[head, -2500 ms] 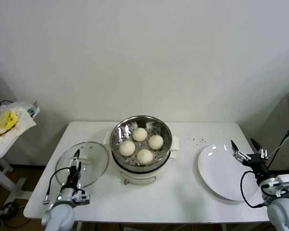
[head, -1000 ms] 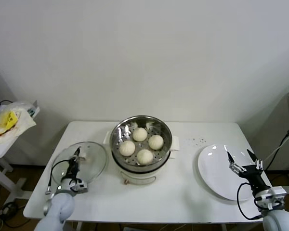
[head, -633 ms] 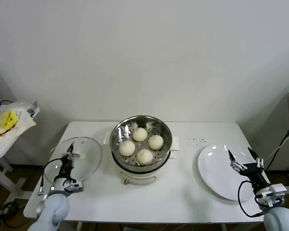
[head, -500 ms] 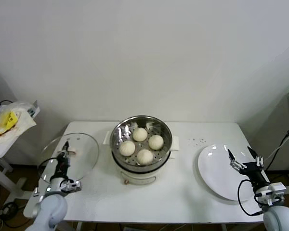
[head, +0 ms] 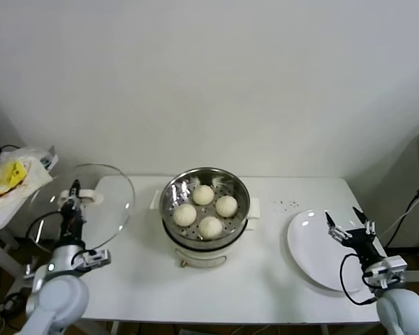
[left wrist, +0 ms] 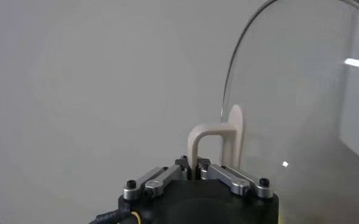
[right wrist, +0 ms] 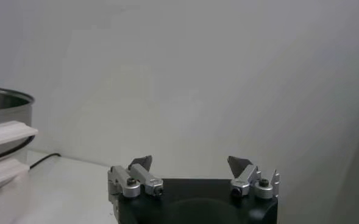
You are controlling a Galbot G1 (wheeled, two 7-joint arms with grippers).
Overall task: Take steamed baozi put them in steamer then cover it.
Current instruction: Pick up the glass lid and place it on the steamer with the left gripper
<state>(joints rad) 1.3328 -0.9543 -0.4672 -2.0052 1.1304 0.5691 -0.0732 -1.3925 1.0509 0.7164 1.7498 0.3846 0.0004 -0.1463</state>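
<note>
While your left gripper [head: 73, 197] is clamped on the cream handle [left wrist: 214, 141] of the glass lid [head: 84, 206], the lid is held up, tilted on edge, over the table's [head: 265, 279] left end, apart from the steamer [head: 204, 209]. You can see all four steamed baozi [head: 205, 208] sitting in the uncovered steel basket at the table's middle. Your right gripper [head: 348, 225] hovers over the white plate [head: 314, 248] with its fingers spread wide, holding nothing.

There are four small round white buns [head: 202, 195] in one shiny round steel steamer [head: 205, 206]. There is one round glass lid [head: 98, 202] and one flat white plate [head: 321, 248].
</note>
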